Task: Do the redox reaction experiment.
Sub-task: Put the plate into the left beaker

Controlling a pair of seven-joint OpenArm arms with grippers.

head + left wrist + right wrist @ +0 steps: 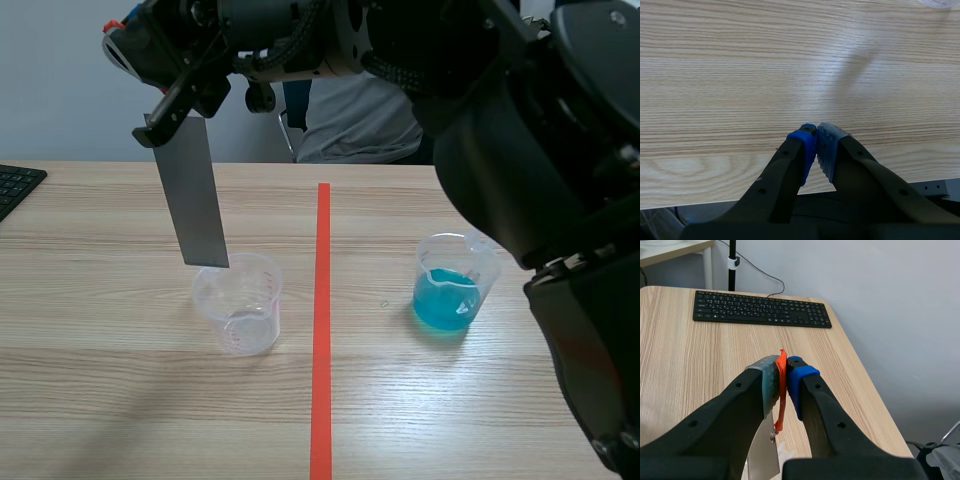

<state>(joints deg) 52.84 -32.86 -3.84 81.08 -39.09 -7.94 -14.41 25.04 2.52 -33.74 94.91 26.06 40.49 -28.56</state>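
So the right gripper (782, 365) is pinching one grey metal strip (195, 190) by its top end. It hangs upright, lower end right at the empty beaker (240, 300) rim. Two beakers total: the blue-liquid beaker (452, 285) sits across the red tape line (322, 320). One keyboard (762, 309) off to the side. The left gripper (816, 132) is pressed together on nothing, over bare table (740, 65).

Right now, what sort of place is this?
Probably an office desk used as a lab bench: pale wooden table, black computer keyboard, clear plastic beaker of blue liquid, grey metal strip.

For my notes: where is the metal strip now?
Scene view, left of the tape line: the metal strip hangs from the right hand, its lower end over the empty beaker.
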